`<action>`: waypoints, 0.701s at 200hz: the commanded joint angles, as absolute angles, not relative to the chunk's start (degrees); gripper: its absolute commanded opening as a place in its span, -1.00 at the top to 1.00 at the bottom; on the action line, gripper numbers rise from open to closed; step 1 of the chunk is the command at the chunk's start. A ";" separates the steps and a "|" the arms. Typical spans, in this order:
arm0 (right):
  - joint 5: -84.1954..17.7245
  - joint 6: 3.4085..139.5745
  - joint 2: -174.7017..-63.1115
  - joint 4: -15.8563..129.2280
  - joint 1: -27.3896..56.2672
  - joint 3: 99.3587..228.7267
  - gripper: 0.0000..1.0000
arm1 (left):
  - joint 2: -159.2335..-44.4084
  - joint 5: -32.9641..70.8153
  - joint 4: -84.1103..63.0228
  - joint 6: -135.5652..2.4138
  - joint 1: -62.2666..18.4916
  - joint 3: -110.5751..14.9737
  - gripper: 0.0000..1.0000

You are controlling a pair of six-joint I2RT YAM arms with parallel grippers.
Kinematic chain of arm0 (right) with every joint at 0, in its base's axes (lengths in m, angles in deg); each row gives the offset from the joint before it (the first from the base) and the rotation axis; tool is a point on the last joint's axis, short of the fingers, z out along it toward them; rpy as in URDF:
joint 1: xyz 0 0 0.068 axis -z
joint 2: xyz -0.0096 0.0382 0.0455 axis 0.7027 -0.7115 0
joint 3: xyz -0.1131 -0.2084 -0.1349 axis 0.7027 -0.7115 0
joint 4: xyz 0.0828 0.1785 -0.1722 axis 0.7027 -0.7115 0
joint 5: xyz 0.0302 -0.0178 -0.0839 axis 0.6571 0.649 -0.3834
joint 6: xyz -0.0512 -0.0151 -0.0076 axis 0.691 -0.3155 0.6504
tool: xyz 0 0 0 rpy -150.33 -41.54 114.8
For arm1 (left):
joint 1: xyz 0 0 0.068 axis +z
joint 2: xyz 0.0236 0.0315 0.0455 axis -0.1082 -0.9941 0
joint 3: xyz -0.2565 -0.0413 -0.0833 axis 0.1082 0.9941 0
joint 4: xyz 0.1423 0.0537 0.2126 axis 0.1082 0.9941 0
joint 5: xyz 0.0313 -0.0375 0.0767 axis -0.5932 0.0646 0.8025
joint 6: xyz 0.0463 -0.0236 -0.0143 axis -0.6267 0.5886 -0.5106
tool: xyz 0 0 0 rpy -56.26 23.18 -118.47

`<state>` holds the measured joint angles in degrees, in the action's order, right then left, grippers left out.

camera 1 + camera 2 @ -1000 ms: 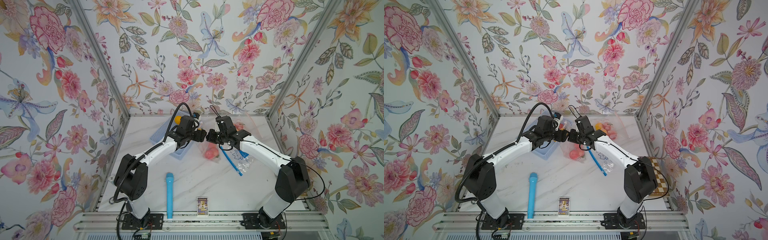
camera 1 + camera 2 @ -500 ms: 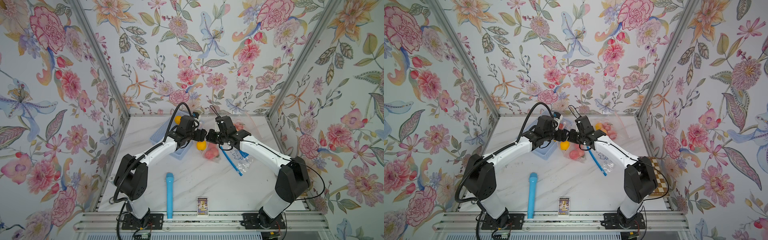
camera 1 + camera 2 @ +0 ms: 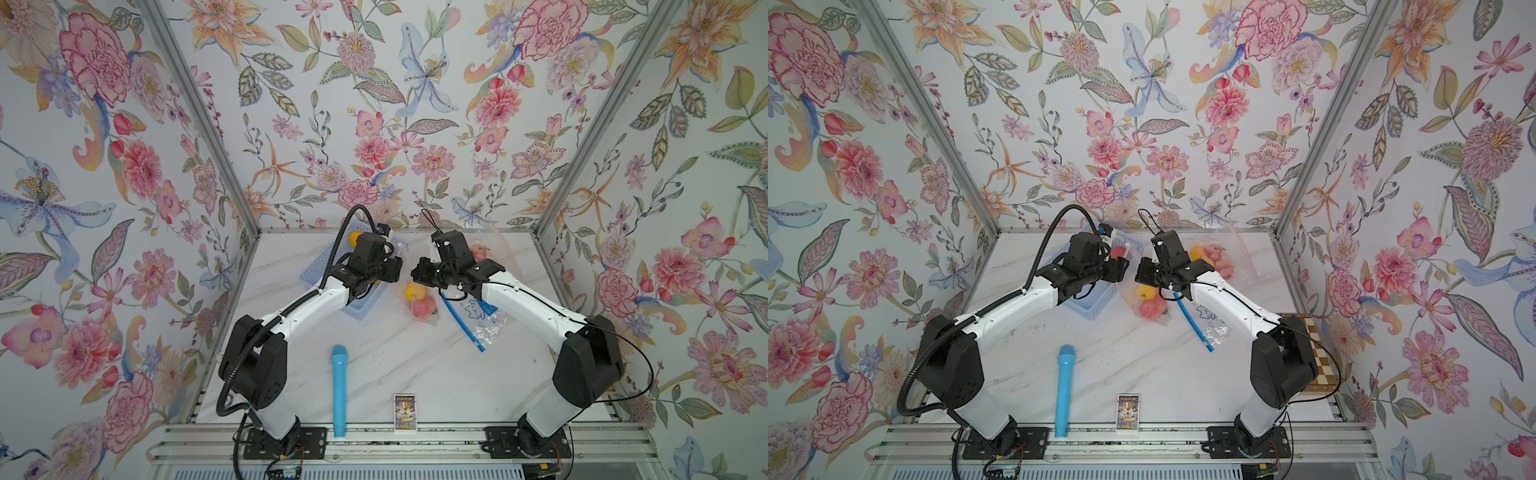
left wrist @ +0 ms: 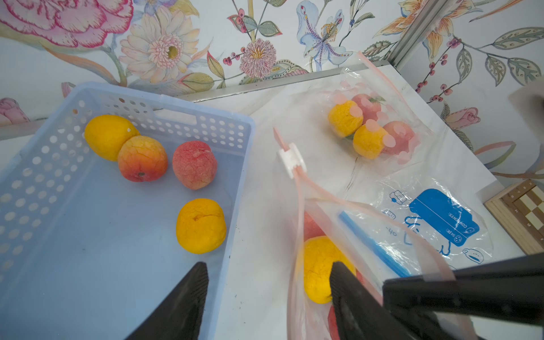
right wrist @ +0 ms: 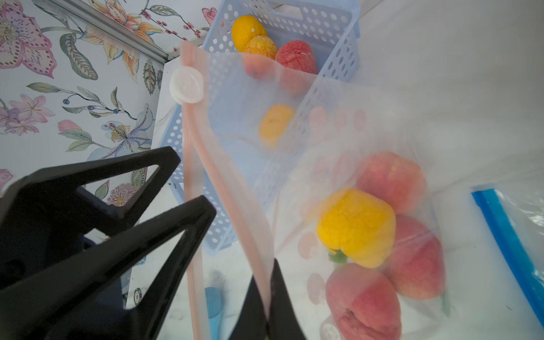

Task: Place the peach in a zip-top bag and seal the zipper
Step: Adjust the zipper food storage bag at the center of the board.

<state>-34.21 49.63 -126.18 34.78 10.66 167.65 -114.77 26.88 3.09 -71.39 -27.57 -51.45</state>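
Observation:
A clear zip-top bag (image 3: 428, 316) with a pink zipper hangs mouth-up between my two grippers. My right gripper (image 5: 267, 282) is shut on its pink rim and holds it up. Inside lie a yellow peach (image 5: 356, 226) and red peaches (image 5: 391, 179). The white slider (image 5: 187, 85) sits at the far end of the zipper. My left gripper (image 4: 268, 266) is open and holds nothing. One of its fingers (image 4: 347, 288) is at the bag mouth beside the yellow peach (image 4: 318, 268), the other over the basket. In both top views the grippers (image 3: 397, 270) (image 3: 1123, 272) nearly meet above the bag.
A blue perforated basket (image 4: 241, 164) with several peaches stands to the left of the bag. A second bag of fruit (image 4: 371, 129) lies at the back right, and an empty blue-zipper bag (image 3: 478, 316) under the right arm. A blue cylinder (image 3: 338, 390) and a small card box (image 3: 404, 411) are near the front edge. A chessboard (image 3: 1316, 353) is at the right.
The yellow peach has left my left gripper and dropped into the bag. Both arms have stayed about where they were, and the right gripper has kept its hold on the rim.

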 commanded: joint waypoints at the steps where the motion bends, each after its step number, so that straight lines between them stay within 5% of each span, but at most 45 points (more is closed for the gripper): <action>1: -32.72 51.98 -124.48 32.11 11.09 169.41 1.00 | -112.83 24.12 4.65 -71.11 -27.94 -49.05 -0.26; 16: -31.97 53.79 -124.70 29.96 11.08 170.64 1.00 | -111.74 21.58 3.65 -70.25 -27.90 -47.75 -0.14; 46: -31.65 58.08 -125.61 24.86 11.24 173.56 1.00 | -108.49 16.89 0.66 -67.23 -27.94 -45.07 0.66; 88: -32.16 64.78 -126.58 18.48 9.96 178.78 0.71 | -100.39 15.04 -9.61 -55.95 -28.80 -36.97 0.92; 140: -36.23 68.94 -125.08 18.37 3.52 178.24 0.13 | -97.64 18.74 -20.83 -45.80 -29.19 -29.10 0.87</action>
<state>-33.40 65.85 -126.11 20.47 6.29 177.99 -98.09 16.98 -14.15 -51.59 -28.86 -30.64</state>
